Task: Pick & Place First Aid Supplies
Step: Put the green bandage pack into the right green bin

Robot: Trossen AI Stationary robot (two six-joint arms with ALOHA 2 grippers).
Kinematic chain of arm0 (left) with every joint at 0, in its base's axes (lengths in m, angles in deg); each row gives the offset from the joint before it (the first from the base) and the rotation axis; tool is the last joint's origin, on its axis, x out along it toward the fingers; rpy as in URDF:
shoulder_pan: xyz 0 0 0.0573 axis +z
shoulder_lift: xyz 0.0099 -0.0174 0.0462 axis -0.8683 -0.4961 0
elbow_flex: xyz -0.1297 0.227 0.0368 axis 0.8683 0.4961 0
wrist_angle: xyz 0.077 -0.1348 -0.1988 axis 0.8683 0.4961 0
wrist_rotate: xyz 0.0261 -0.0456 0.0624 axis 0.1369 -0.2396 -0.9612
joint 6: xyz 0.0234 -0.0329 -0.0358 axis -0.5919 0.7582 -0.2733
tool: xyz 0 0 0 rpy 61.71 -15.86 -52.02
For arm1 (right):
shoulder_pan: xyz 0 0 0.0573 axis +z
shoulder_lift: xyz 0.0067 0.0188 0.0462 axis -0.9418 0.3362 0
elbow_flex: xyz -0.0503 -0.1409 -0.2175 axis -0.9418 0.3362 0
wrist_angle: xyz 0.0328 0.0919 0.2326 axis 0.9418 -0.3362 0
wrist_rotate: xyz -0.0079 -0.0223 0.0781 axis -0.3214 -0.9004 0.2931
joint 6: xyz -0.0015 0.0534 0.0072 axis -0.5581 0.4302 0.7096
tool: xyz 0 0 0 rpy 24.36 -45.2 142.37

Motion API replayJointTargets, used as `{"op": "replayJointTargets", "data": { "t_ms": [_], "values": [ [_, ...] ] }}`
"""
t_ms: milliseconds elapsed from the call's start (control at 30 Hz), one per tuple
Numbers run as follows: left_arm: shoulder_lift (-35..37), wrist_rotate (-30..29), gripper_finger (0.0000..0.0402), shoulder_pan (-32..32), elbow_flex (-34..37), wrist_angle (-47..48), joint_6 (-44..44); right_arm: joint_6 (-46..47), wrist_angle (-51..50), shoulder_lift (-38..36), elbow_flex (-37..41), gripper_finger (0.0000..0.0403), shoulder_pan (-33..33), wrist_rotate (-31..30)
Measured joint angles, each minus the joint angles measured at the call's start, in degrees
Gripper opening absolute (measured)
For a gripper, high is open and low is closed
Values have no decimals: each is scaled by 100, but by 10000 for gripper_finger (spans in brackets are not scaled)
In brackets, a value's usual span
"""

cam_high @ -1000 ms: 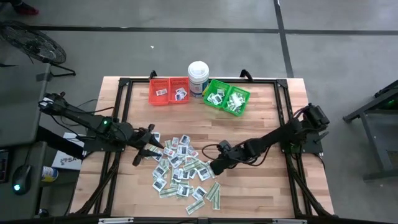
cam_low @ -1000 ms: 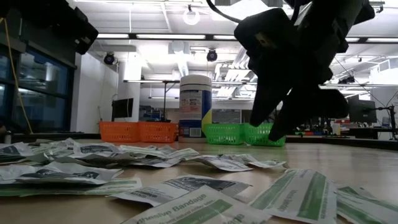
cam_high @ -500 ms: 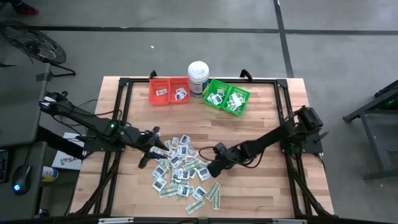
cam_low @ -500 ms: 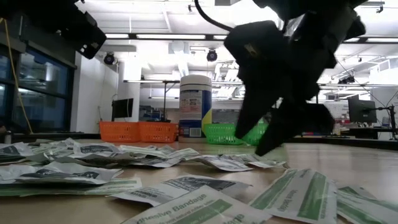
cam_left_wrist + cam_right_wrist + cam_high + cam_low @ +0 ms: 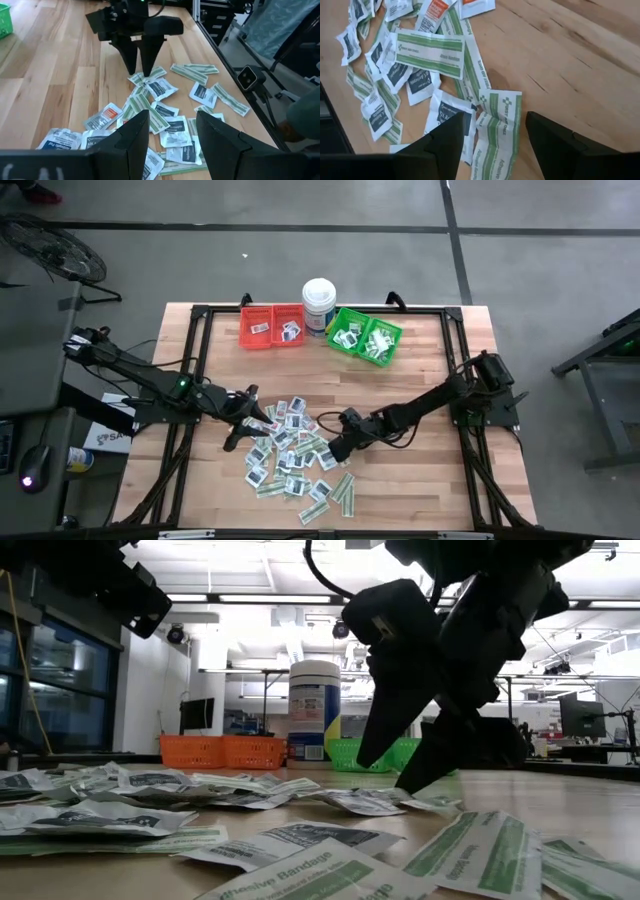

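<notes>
Packets (image 5: 292, 448) lie in a loose heap on the near middle of my table (image 5: 430, 480), white squares with dark print mixed with green-and-white strips. More packets sit in the red bin (image 5: 272, 326) and the green bin (image 5: 365, 336) at the far edge, with the white tub (image 5: 318, 304) standing between the two bins.

My right gripper (image 5: 334, 448) is low over the right edge of the heap, fingers about half open and empty. From its wrist I see a crumpled green strip (image 5: 497, 131) on the wood between the fingertips (image 5: 451, 134), with a white square (image 5: 447, 114) just beside it. From table height the two dark fingers (image 5: 385, 730) point down at the packets, tips close to the surface; I cannot tell whether they touch.

My left gripper (image 5: 238, 425) is at the heap's left edge, fingers moderately apart, nothing between them. Its wrist camera looks across the pile toward the right gripper (image 5: 138, 64), whose tips stand just over a green strip (image 5: 150, 75) at the pile's far side.
</notes>
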Motion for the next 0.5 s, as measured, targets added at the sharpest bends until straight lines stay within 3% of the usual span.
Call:
{"op": "replayJointTargets", "data": {
  "t_ms": [267, 500],
  "values": [
    [2, 7, 162, 0, 0, -3, -4, 83, 198, 19, 13, 192, 173, 387],
    [2, 23, 162, 0, 0, -3, -110, 80, 163, 21, 24, 142, 162, 284]
  ]
}}
